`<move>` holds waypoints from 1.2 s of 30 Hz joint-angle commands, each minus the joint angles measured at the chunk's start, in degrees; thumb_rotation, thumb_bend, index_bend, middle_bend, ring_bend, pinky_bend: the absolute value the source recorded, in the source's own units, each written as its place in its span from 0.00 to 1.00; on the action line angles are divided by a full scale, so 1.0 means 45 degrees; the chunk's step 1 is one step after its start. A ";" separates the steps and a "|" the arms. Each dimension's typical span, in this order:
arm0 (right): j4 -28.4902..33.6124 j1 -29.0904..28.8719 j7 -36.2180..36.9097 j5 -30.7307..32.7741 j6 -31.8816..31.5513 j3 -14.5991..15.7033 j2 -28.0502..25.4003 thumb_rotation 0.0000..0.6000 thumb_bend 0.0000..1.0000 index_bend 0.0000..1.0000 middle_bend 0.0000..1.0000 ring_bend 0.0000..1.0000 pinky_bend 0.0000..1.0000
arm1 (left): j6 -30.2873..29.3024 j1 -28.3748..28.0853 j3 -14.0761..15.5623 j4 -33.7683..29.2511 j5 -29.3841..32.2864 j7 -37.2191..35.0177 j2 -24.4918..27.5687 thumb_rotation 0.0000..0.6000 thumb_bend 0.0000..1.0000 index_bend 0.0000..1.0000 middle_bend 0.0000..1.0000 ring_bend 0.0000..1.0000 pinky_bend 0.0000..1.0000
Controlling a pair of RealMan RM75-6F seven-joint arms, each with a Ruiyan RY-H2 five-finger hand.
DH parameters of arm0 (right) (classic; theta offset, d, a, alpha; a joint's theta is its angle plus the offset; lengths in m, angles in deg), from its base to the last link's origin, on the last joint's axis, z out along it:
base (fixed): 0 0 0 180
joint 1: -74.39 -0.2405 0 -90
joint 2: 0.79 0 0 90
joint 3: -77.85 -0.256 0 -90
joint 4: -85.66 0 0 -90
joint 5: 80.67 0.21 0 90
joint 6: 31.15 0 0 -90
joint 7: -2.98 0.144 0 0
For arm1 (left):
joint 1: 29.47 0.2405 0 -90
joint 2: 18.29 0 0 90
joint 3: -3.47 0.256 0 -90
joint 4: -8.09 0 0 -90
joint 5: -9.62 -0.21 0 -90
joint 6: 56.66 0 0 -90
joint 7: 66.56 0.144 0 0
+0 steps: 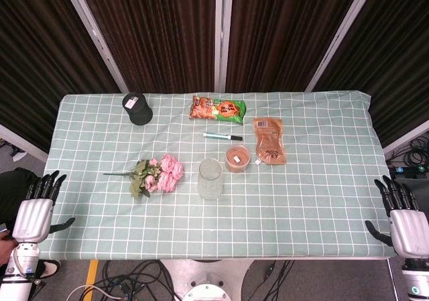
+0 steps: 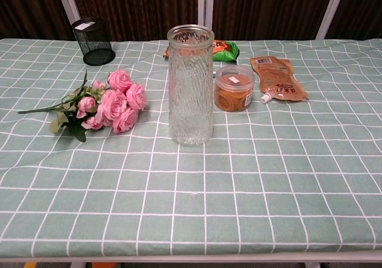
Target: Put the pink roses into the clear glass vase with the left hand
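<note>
The left hand [image 1: 37,210] hangs off the table's near-left corner, fingers spread, holding nothing. The roses [image 1: 157,175] lie on the cloth [image 1: 322,200] well to its right, further in; the vase [image 1: 210,178] stands upright just to their right. The right hand [image 1: 402,217], fingers also spread and empty, sits at the near-right edge.

No lettering can be read with certainty in either view. The orange-and-green foil snack bag [image 1: 217,108] carries printed characters, too small to make out. The brown spouted pouch [image 2: 279,78] bears dark print across its front, blurred. The round clear plastic tub with orange contents [image 2: 234,88] has a small white lid sticker, illegible.
</note>
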State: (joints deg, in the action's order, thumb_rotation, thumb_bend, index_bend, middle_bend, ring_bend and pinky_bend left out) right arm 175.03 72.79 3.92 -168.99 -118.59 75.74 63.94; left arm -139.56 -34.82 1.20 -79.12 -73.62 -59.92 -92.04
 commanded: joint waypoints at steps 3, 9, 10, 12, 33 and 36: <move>-0.0121 -0.0038 0.0049 -0.0097 -0.0088 -0.0033 0.0118 1.00 0.13 0.00 0.00 0.00 0.00 | 0.0076 0.0015 0.0041 -0.0066 0.0085 0.0066 0.0063 1.00 0.04 0.07 0.00 0.00 0.05; -0.0023 -0.0074 0.0032 -0.0068 -0.0142 -0.0142 0.0047 1.00 0.13 0.00 0.00 0.00 0.00 | 0.0106 -0.0013 0.0041 -0.0062 0.0057 -0.0087 0.0094 1.00 0.04 0.07 0.00 0.00 0.05; 0.0014 -0.0093 0.0033 -0.0015 -0.0123 -0.0184 0.0035 1.00 0.13 0.00 0.00 0.00 0.00 | 0.0145 -0.0045 0.0030 -0.0085 0.0049 -0.0144 0.0117 1.00 0.04 0.07 0.00 0.00 0.05; 0.0084 -0.0130 0.0055 0.0086 -0.0063 -0.0248 0.0019 1.00 0.13 0.00 0.00 0.00 0.00 | 0.0216 -0.0107 0.0004 -0.0120 0.0037 -0.0245 0.0148 1.00 0.04 0.07 0.00 0.00 0.05; 0.0989 -0.0610 -0.0851 0.0234 0.0433 -0.0498 -0.0125 1.00 0.13 0.00 0.00 0.00 0.00 | 0.2342 -0.1914 -0.0182 0.0246 -0.0502 -0.1613 -0.0334 1.00 0.04 0.07 0.00 0.00 0.10; 0.1126 -0.0678 -0.0989 0.0221 0.0541 -0.0479 -0.0169 1.00 0.13 0.00 0.00 0.00 0.00 | 0.2880 -0.2362 -0.0352 0.0381 -0.0363 -0.1669 -0.0563 1.00 0.04 0.07 0.00 0.00 0.10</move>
State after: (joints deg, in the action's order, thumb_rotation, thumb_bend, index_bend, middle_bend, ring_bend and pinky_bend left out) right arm 179.97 69.83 -0.40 -167.97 -116.28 73.56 63.25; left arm -127.65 -44.48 0.07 -77.77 -75.62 -67.35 -93.96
